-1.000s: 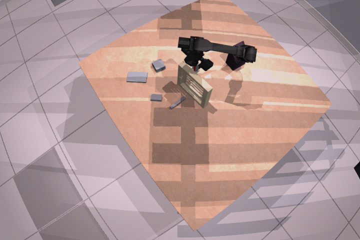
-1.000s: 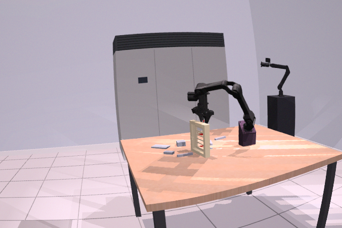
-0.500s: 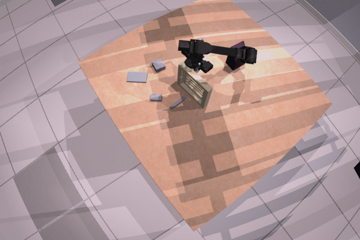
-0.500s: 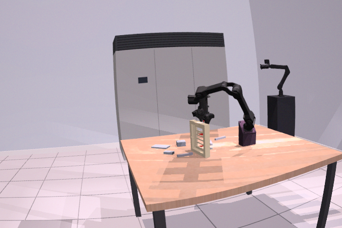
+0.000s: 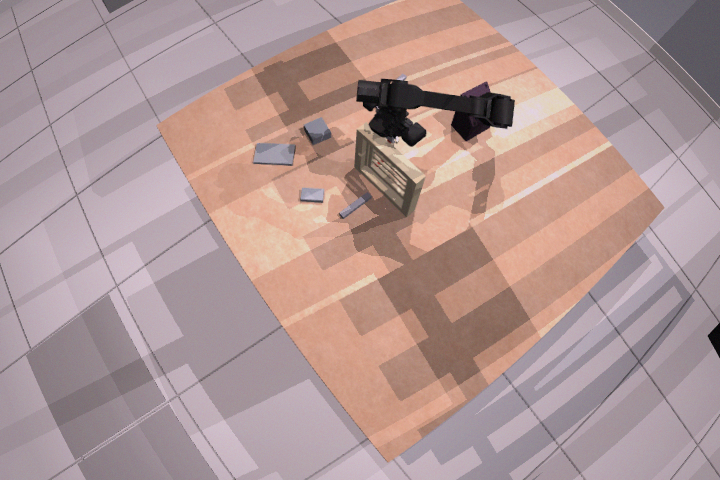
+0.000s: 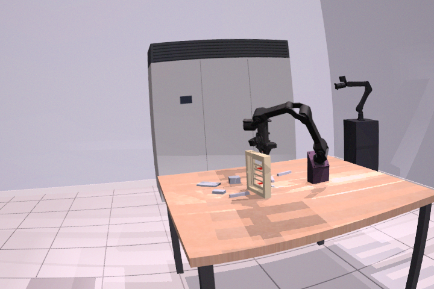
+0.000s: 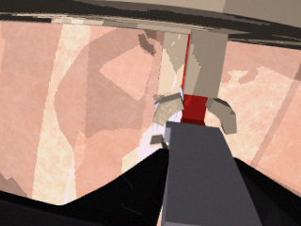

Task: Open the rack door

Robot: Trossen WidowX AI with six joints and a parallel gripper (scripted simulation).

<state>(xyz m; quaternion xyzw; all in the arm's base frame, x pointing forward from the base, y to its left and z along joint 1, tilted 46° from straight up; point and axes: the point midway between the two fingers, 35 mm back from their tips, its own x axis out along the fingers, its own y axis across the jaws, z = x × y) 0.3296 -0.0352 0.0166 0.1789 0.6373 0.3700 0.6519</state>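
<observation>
The beige rack frame [image 5: 415, 195] [image 6: 266, 177] stands upright on the table [image 5: 542, 226] [image 6: 361, 204]. The barred door [image 6: 259, 175] looks closed inside it; red parts show behind the bars. My gripper [image 7: 196, 164] is on the arm's side of the frame, pointing down. Its black fingers are shut on the grey upright handle [image 7: 204, 176], pressing from both sides. A red piece [image 7: 194, 108] shows between the handle and two beige curved lugs. The handle's lower part is out of the wrist view, and the frame and arm mostly hide it in the top and exterior views. How far it is turned cannot be told.
Beyond the frame lie a flat grey plate [image 5: 274, 153] [image 6: 208, 184], a grey block [image 5: 317, 132] [image 6: 234, 179], a small grey slab [image 5: 311, 194] [image 6: 219, 191] and a thin bar [image 5: 354, 205] [image 6: 238, 194]. Another bar [image 6: 284, 173] lies near the purple arm base [image 6: 318, 173].
</observation>
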